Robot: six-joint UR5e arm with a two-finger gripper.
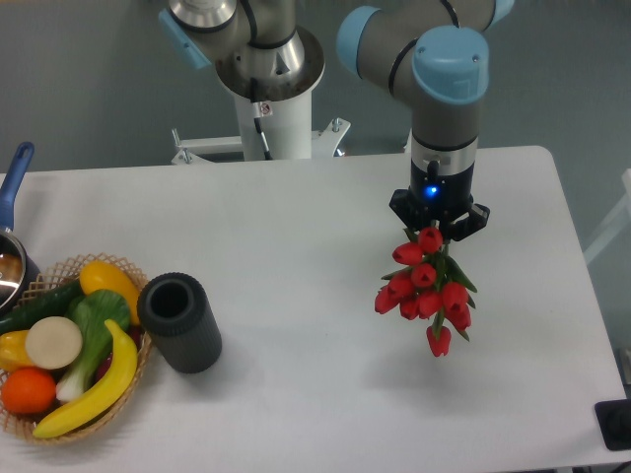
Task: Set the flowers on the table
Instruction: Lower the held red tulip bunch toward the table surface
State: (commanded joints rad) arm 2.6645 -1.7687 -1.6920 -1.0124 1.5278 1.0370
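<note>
The flowers (424, 289) are a bunch of red tulip buds with green leaves, hanging bud-down under my gripper (438, 229) above the right half of the white table (315, 256). The gripper points straight down and is shut on the stem end of the bunch, which is hidden between the fingers. The bunch hangs above the tabletop; a faint shadow lies on the table below and left of it.
A dark grey cylinder cup (180, 322) stands upright on the table at the left. A wicker basket (69, 345) holds a banana, an orange, a yellow pepper and a green leafy vegetable. A pot with a blue handle (15, 197) is at the far left edge. The robot base (268, 99) stands behind the table.
</note>
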